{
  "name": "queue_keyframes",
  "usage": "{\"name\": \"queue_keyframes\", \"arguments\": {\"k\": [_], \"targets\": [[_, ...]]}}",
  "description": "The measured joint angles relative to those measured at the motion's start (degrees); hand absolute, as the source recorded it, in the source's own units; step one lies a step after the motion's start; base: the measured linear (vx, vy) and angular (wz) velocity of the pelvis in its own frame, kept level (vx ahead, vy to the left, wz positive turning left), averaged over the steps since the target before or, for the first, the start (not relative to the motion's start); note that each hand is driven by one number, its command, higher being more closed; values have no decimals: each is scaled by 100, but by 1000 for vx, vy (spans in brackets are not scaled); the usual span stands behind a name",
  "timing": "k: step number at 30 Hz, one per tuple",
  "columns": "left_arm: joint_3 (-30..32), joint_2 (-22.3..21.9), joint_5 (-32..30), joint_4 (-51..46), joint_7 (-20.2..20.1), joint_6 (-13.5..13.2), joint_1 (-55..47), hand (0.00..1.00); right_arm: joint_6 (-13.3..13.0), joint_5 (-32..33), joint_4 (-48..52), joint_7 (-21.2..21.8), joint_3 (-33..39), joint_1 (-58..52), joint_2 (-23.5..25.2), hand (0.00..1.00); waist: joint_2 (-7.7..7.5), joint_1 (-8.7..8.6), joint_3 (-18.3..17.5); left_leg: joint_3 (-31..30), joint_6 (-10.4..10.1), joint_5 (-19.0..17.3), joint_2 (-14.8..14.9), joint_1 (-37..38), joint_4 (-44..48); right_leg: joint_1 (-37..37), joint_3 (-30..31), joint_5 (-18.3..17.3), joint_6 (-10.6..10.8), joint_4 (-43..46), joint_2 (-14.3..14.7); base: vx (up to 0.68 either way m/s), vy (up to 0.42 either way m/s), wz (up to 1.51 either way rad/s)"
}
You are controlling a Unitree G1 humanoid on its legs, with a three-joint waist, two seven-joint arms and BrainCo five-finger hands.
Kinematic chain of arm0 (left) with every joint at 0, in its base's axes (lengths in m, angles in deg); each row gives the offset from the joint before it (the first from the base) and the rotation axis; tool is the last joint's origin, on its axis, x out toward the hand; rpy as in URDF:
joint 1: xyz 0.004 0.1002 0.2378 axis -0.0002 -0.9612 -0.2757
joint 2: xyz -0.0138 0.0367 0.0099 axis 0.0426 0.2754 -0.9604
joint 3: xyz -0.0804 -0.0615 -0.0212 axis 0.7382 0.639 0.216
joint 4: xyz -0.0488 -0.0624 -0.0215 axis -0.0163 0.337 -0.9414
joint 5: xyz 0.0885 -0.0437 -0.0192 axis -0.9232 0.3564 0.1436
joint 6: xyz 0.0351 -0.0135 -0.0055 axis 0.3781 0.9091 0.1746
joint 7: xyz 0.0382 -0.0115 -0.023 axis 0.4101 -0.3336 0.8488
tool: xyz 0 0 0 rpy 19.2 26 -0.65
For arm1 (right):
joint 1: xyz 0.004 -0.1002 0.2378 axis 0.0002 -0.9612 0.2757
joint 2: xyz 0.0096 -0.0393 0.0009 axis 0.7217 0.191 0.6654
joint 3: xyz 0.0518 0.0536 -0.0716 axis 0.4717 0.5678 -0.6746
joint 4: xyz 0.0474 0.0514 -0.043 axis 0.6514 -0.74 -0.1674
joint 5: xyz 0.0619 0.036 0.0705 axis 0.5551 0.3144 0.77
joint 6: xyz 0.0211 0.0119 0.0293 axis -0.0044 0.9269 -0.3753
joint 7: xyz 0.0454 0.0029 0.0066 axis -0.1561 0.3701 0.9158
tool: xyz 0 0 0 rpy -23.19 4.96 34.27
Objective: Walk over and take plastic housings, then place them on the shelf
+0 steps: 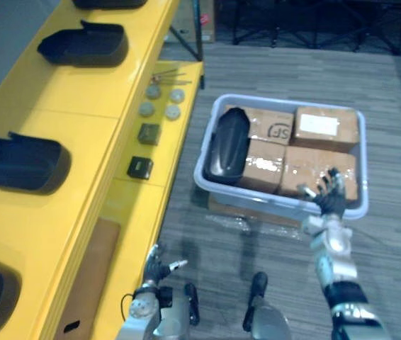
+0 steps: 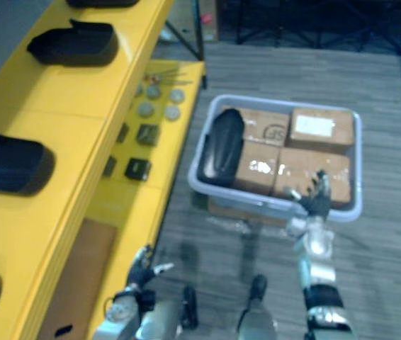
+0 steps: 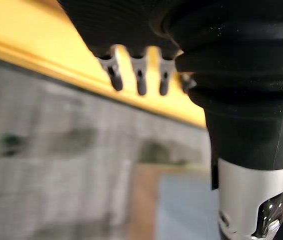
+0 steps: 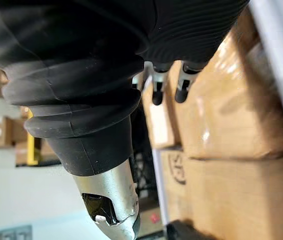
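I count five black plastic housings. Four sit hollow side up in a row along the top level of the yellow shelf on my left, and the farthest and nearest of them are cut off at the edge of my sight. The fifth housing lies rounded side up in the left end of the pale bin, touching the boxes beside it.

Four cardboard boxes take up the rest of the bin, two rows of two. The bin stands on the grey floor just beside the shelf.

On the shelf's lower level I count at least five round grey discs clustered together. Nearer to me are two small dark blocks, one behind the other. From my right eye two more dark blocks show further in, partly beneath the upper level. One brown sheet lies flat on the lower level, closest to me.

My right hand is raised over the bin's near rim, fingers straight and spread apart, with nothing in them. From the wrist, my fingertips point over the boxes. I cannot tell whether the hand touches the rim.

My left hand hangs low by the shelf's lower edge, fingers loose and apart, also empty
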Motion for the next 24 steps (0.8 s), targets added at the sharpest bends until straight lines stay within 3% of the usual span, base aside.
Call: {"name": "queue_keyframes", "arguments": {"k": [3,9,13,15,19,24], "targets": [[14,48,-11,432,2,-85,110,0,225,117,-427,-8,-1,647,-317,0,19,52,227,-147,27,17,-61,-201,108,-101,-143,-13,11,128,-93,-122,48,27],[109,163,-13,911,30,-953,242,0,581,258,-1351,6,-93,1674,-820,0,97,213,528,-363,94,76,-191,-481,313,-287,-344,-61,46,447,-285,-89,58,22],[120,152,-32,1120,601,-1620,304,0,784,331,-1824,-128,-290,2138,-1143,0,162,340,629,-478,97,74,-211,-703,484,-458,-490,-153,29,691,-360,-57,52,13],[120,144,-146,1114,901,-1820,309,0,812,338,-2063,-163,-291,2254,-1236,0,186,409,654,-535,97,73,-218,-791,561,-537,-551,-238,13,850,-398,-56,36,17],[171,145,-283,1058,1273,-2004,488,0,990,347,-2497,-276,-293,2624,-1494,0,284,473,777,-704,99,71,-223,-1082,761,-735,-702,-364,-31,1121,-455,-71,31,19],[211,143,-279,980,1238,-2031,526,0,1171,377,-2891,-466,-296,2913,-1599,0,313,583,793,-748,99,71,-196,-1198,864,-837,-744,-396,-45,1235,-457,-43,23,4]]}}
